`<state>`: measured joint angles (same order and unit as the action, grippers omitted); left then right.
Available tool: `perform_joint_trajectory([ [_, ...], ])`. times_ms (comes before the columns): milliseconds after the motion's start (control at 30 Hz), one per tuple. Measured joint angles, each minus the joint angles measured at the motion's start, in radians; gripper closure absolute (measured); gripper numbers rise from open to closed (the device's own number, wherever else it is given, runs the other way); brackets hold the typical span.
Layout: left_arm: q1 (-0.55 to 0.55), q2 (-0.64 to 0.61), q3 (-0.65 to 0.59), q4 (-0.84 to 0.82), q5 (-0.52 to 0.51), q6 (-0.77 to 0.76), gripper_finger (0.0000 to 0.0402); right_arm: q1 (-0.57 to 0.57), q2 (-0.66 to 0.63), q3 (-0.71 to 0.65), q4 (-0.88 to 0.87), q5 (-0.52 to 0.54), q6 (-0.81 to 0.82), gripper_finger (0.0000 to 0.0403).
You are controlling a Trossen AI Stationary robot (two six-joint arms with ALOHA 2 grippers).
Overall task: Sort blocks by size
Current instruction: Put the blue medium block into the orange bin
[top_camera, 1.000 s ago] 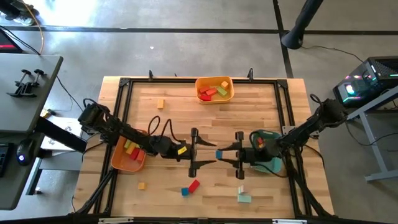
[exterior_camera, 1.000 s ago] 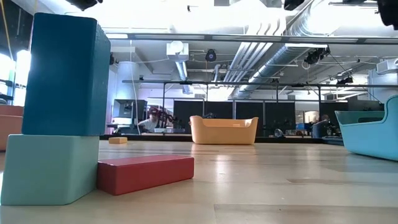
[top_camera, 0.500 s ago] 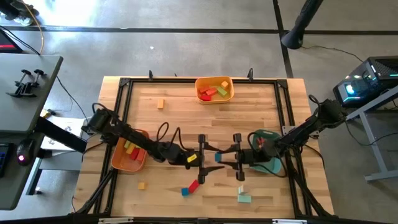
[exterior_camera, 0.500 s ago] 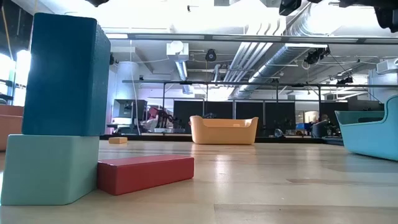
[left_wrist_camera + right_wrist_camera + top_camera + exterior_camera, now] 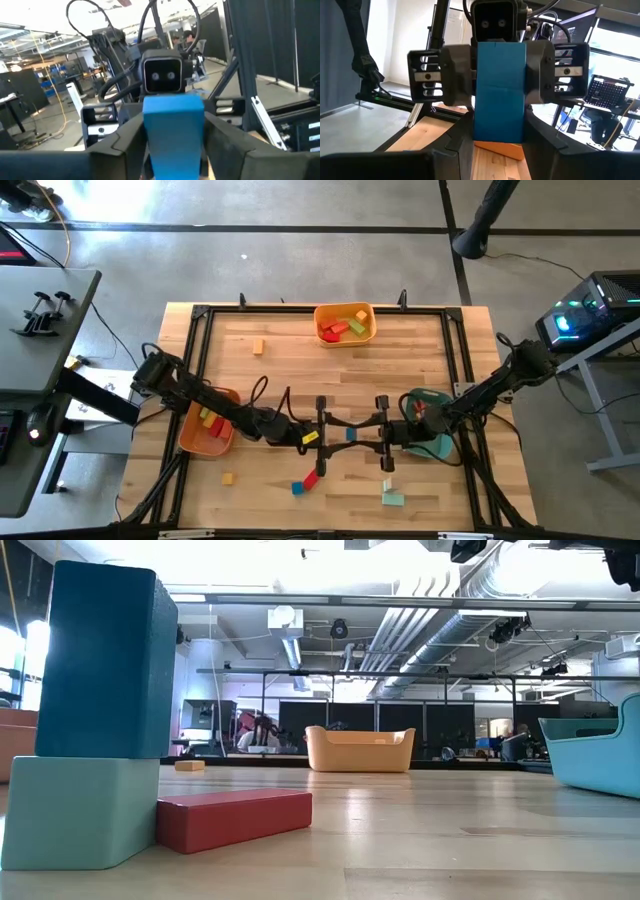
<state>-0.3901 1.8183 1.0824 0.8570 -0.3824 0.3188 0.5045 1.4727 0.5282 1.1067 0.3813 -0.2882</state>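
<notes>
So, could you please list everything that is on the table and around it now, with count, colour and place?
Table: one, light wood, under everything.
Yellow tray: one, far edge, centre; red, green and yellow blocks inside.
Orange tray: one, left side; yellow, red and green blocks inside.
Teal tray: one, right side, under the right arm.
Small orange blocks: two, far left and near left.
Red block: one, near edge.
Small blue block: one, beside the red one.
Pale teal block: one, under the small blue block, near edge.
Blue block: one, mid-table, held.
Left gripper: jaws closing on it.
Right gripper: jaws shut on it.
</notes>
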Motion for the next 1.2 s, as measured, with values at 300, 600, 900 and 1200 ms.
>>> perform_joint_trajectory([
  [300,-0.047,-0.006,0.0,-0.08,-0.092,0.112,0.0299,-0.023,0.001,0.0,-0.048,-0.032,0.029,0.021],
  [600,-0.145,-0.15,0.058,-0.605,-0.657,-0.006,0.0299,-0.104,0.001,0.0,-0.247,-0.025,0.221,0.0184],
  [900,-0.055,-0.376,0.044,-1.973,-0.387,-1.421,0.0299,-0.127,0.0,0.0,-0.265,-0.027,0.238,0.0182],
  [1200,-0.103,-0.384,-0.154,-2.294,0.156,-1.948,0.0291,-0.127,0.0,0.0,-0.3,-0.031,0.238,0.0182],
])
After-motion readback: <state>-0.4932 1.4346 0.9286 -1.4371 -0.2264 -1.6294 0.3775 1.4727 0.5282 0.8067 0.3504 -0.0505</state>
